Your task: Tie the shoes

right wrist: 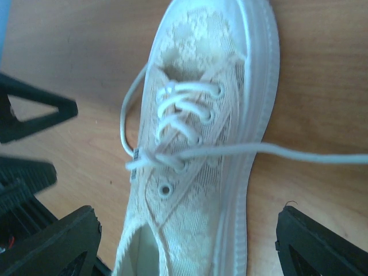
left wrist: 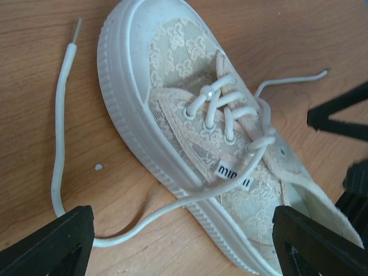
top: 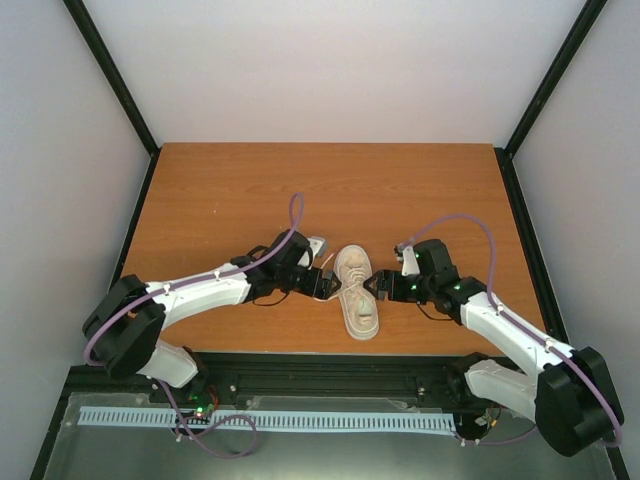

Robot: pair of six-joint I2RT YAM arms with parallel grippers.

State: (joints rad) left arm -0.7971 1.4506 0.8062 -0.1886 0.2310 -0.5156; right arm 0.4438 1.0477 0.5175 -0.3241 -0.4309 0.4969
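The table [top: 230, 190] ends at pale walls [top: 60, 150] on the left, right and far sides, and at a black rail [top: 330, 365] on the near side. Bare wood spreads far of me and out to both sides.

The shoe [top: 357, 290] lies in the middle, close to the near edge, between my two claws. Its long axis runs near to far, leaning slightly, with the toe far and the heel opening near.

My left claw [top: 325, 283] is just left of it and my right claw [top: 378, 287] just right. Both are spread wide and grasp nothing.

The upper is cream lace-patterned fabric over a ribbed white sole, with a white toe cap and a small lettered tag [left wrist: 234, 174] on the side. The laces [left wrist: 57, 144] are untied: one end trails over the wood to the left, and another runs off across the sole to the right.
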